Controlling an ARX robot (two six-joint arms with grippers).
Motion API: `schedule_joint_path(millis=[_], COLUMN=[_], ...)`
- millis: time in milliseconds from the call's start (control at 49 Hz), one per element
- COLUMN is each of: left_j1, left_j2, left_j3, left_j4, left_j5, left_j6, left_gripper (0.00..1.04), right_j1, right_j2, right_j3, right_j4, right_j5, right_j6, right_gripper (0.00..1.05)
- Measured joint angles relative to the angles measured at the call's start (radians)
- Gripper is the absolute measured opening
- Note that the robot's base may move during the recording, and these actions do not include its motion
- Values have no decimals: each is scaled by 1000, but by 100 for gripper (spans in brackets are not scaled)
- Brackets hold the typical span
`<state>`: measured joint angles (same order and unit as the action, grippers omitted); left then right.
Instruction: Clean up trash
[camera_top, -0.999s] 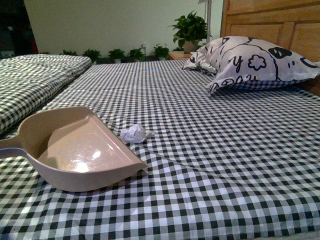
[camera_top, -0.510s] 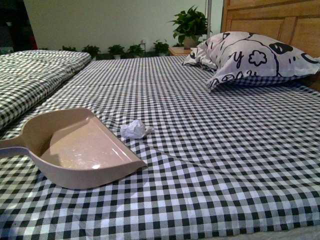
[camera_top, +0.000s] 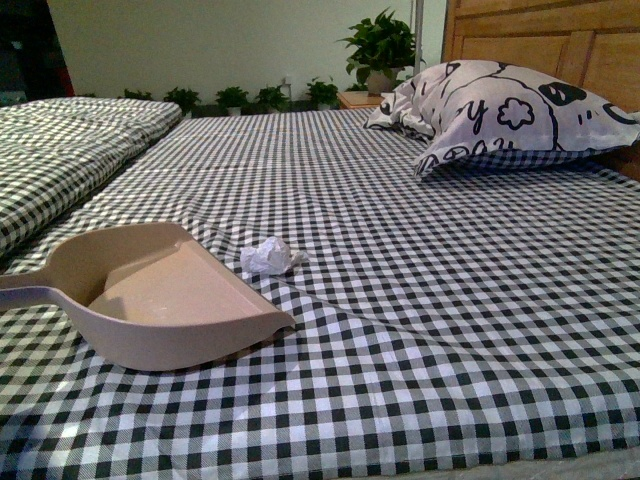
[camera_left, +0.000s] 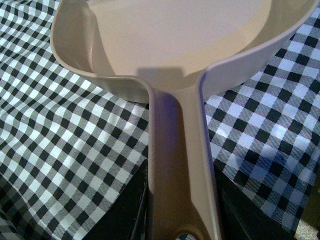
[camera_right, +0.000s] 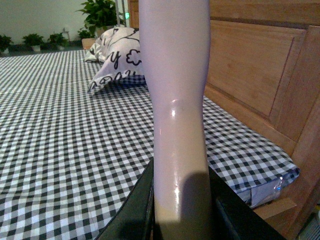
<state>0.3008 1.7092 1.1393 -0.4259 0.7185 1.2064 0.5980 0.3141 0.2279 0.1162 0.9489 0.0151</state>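
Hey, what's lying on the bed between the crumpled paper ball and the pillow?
Nothing but bare checked bedsheet. The front view shows that whole stretch from the paper ball up to the pillow with no other object on it.

The trash (camera_top: 268, 256) is seen as a small crumpled ball of white paper, creased and uneven, with a short twist of paper drawn out on its right side. It is laid loose on the black-and-white checked sheet of the bed (camera_top: 430, 300), in the near left part of the front view. It is placed just beside the far right edge of the beige dustpan (camera_top: 150, 345), outside the pan; whether the rim is touched cannot be told.
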Motion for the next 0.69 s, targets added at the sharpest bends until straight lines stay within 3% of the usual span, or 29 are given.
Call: schedule_joint_path(millis=[693], left_j1=[-5], left_j2=[32], left_j3=[6], left_j4=[-47], left_j5=[-23], left_j6=[10], left_gripper=[29], right_j1=[0], right_j2=[0], right_j3=[0], right_j4=[0], right_j5=[0], right_j6=[0], right_gripper=[21])
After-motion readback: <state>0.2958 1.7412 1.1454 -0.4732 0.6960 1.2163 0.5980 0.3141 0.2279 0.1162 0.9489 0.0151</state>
